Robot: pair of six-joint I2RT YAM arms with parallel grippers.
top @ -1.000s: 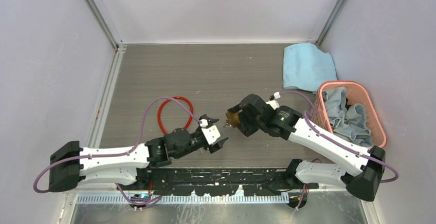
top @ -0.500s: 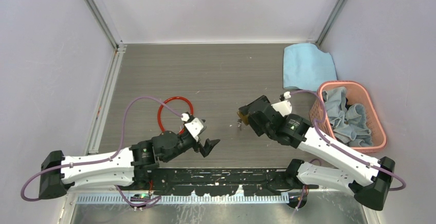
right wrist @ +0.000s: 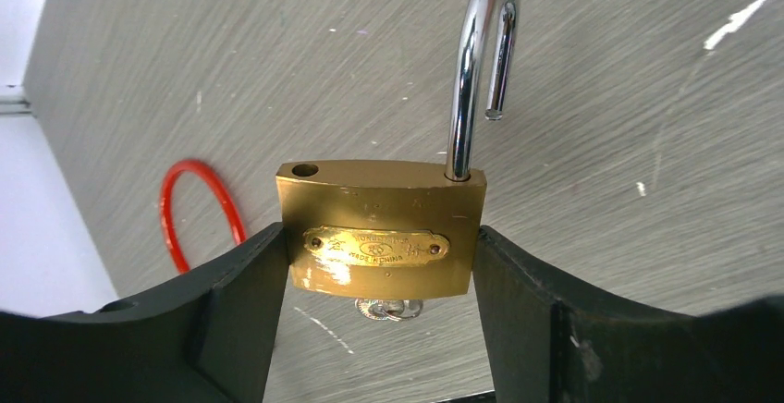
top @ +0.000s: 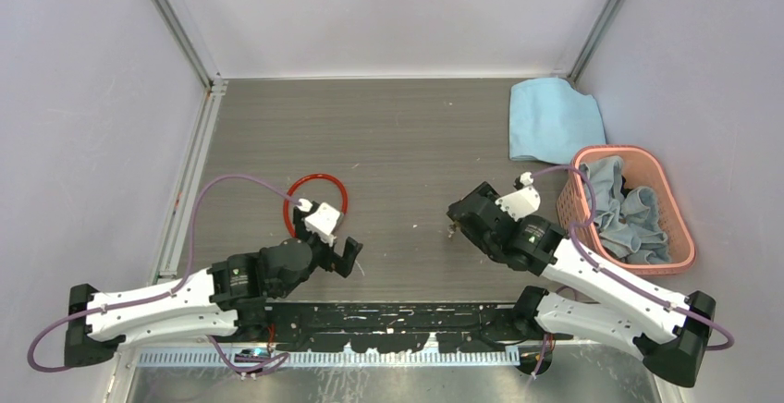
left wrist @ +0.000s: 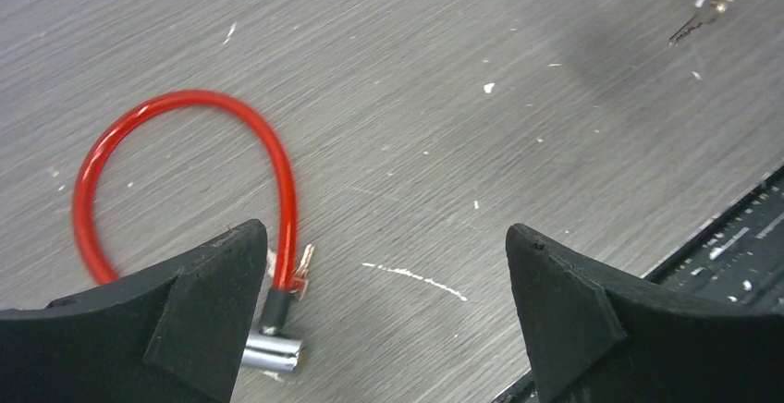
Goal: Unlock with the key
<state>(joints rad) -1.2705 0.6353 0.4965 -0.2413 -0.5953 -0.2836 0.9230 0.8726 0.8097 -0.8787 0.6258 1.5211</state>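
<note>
My right gripper (right wrist: 381, 269) is shut on the body of the brass padlock (right wrist: 381, 227). The padlock's steel shackle (right wrist: 481, 61) stands open, one leg free of the body. The key (right wrist: 388, 309), a small silvery bunch, hangs from the padlock's underside. It also shows in the top view (top: 451, 229) and far off in the left wrist view (left wrist: 703, 15). My right gripper (top: 459, 216) is held above the table right of centre. My left gripper (left wrist: 384, 237) is open and empty, well above the table beside the red cable lock (left wrist: 176, 98).
The red cable lock (top: 314, 177) lies left of centre, its metal end (left wrist: 271, 352) by my left finger. A blue cloth (top: 552, 118) lies at the back right. A pink basket (top: 615, 150) of cloths stands at the right. A black rail (top: 398, 315) runs along the near edge.
The two arms have drawn apart. My left gripper moved left and back to the red cable. My right gripper moved right with the padlock and key.
</note>
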